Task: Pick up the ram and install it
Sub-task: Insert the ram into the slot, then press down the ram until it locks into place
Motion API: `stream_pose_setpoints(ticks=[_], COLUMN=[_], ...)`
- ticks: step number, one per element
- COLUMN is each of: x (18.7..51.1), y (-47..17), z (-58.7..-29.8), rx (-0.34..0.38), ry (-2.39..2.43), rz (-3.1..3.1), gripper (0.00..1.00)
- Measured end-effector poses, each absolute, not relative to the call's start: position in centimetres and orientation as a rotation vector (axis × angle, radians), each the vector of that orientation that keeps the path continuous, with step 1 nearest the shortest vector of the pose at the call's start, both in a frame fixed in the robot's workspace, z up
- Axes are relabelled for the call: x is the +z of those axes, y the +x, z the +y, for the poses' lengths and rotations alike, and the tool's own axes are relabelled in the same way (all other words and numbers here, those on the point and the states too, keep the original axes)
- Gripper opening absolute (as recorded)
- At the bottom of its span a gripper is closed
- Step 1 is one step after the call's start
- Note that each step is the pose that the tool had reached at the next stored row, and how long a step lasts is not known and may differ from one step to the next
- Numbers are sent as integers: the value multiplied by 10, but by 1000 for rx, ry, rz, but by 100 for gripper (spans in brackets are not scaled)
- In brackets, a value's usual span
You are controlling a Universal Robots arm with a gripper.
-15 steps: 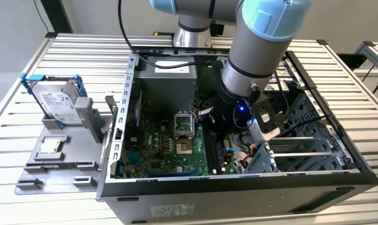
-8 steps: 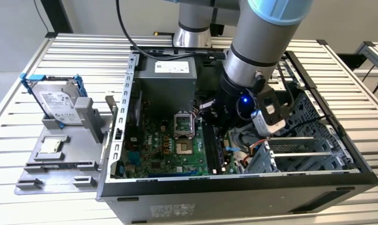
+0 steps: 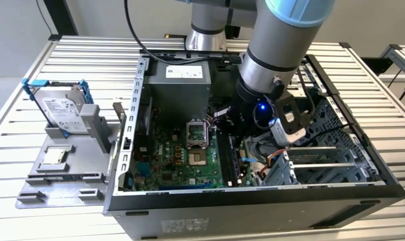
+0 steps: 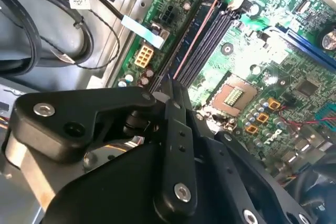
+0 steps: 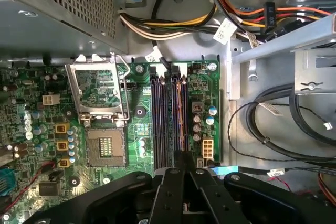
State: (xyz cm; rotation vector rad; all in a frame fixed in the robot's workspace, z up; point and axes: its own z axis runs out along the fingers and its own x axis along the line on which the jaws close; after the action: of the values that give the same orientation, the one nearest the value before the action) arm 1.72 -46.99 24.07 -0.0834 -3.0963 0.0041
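A slatted metal table (image 3: 68,211) held an open computer case (image 3: 256,211). The tool (image 5: 181,167) hung just above the black slots (image 5: 167,119), pinching the thin ram (image 5: 182,129). The ram ran lengthwise along the slots.

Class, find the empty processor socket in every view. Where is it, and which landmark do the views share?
Exterior view: processor socket, mid-board, on the exterior view's left of the arm.
First wrist view, next to its opened metal cover.
Second wrist view, beside the orange parts.
Shared landmark: black memory slots.
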Motion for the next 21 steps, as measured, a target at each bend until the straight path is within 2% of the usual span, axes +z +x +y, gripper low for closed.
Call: stream_pose_setpoints(ticks=[9, 12, 13, 21], x=[241, 241, 241, 241], y=[17, 17, 17, 17], z=[-470, -470, -470, -470], rx=[3, -75, -81, -77], ry=[-83, -72, -65, 102], rz=[-3096, -3094, -3094, -3091], gripper=[0, 0, 0, 0])
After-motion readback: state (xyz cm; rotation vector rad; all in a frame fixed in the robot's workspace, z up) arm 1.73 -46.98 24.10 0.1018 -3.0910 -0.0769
